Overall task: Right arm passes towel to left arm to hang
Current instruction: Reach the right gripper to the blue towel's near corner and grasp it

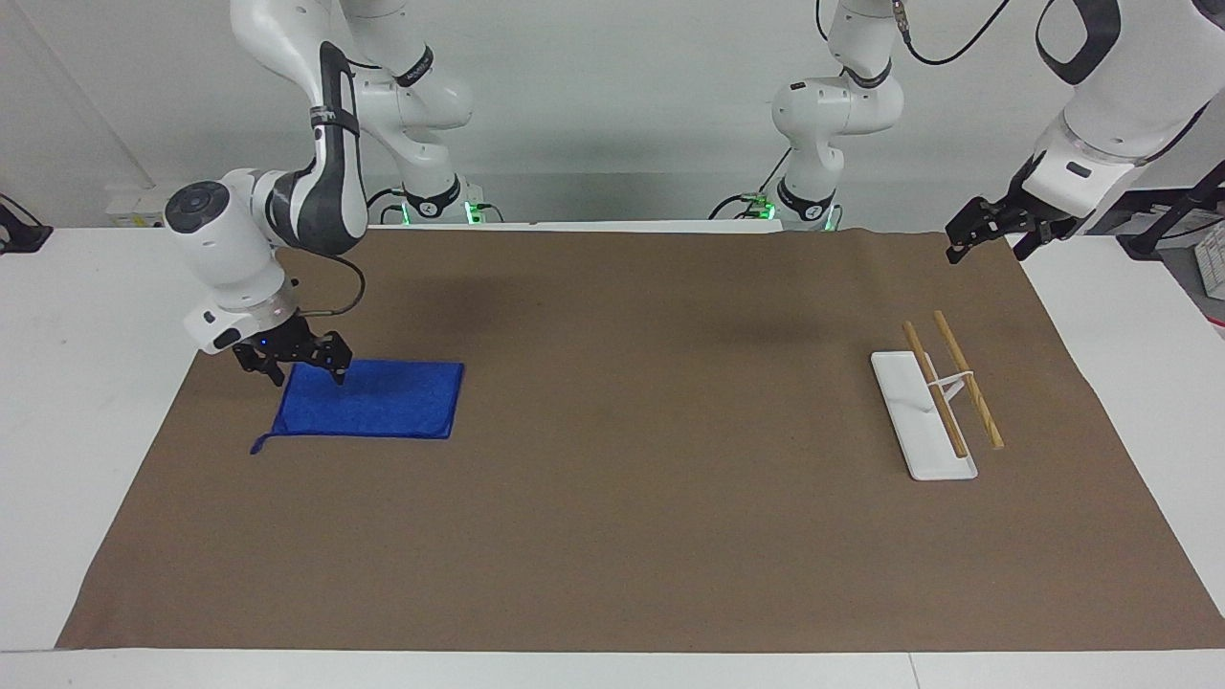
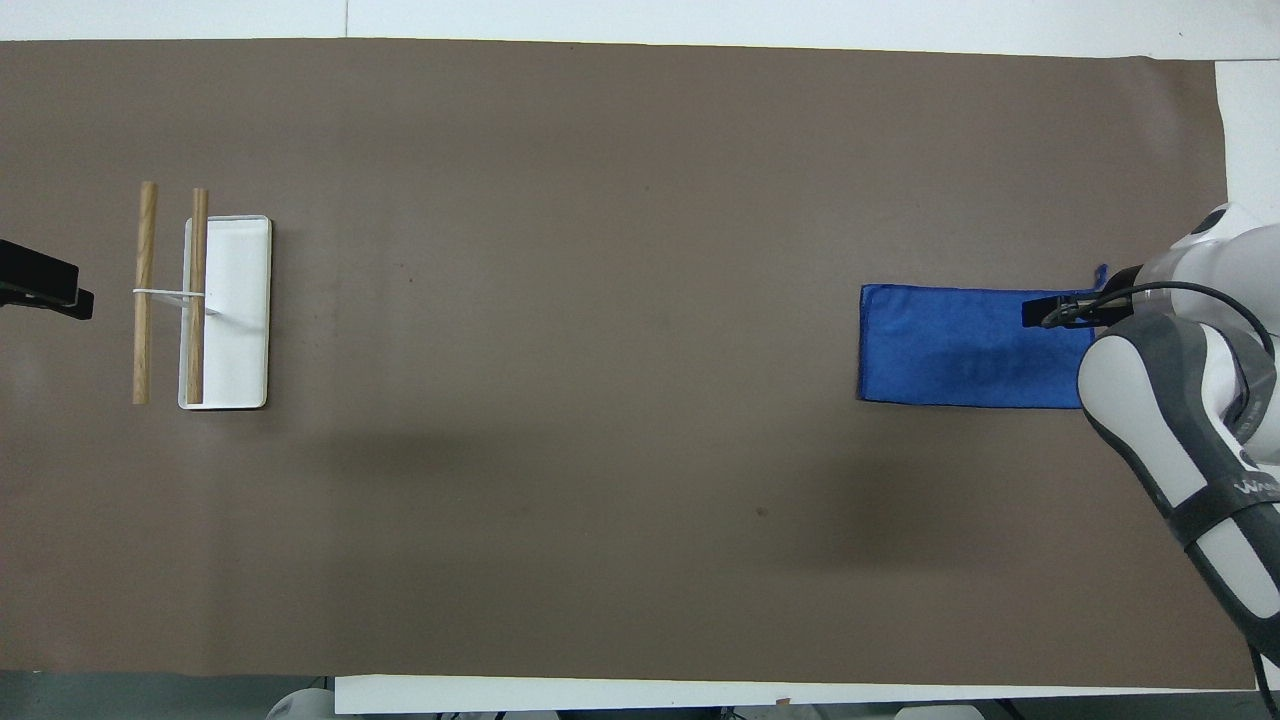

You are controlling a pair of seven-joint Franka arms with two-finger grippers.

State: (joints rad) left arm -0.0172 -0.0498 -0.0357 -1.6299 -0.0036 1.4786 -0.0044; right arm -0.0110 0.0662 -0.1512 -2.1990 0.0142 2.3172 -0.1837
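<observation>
The blue towel [image 1: 383, 402] lies flat on the brown mat toward the right arm's end, its small tail [image 1: 258, 446] at the corner farthest from the robots. It also shows in the overhead view [image 2: 950, 350]. My right gripper [image 1: 299, 375] is open and low over the towel's tail end; I cannot tell whether it touches the cloth. In the overhead view the right gripper [image 2: 1050, 311] covers that end of the towel. My left gripper [image 1: 986, 251] waits open and empty over the mat's edge at its own end, and its tips show in the overhead view [image 2: 45, 290].
A towel rack with a white base [image 1: 909, 426] and two wooden bars [image 1: 968, 378] stands toward the left arm's end, also in the overhead view [image 2: 240, 310]. Two thinner white arms with green-lit bases [image 1: 431, 206] stand at the table's edge by the robots.
</observation>
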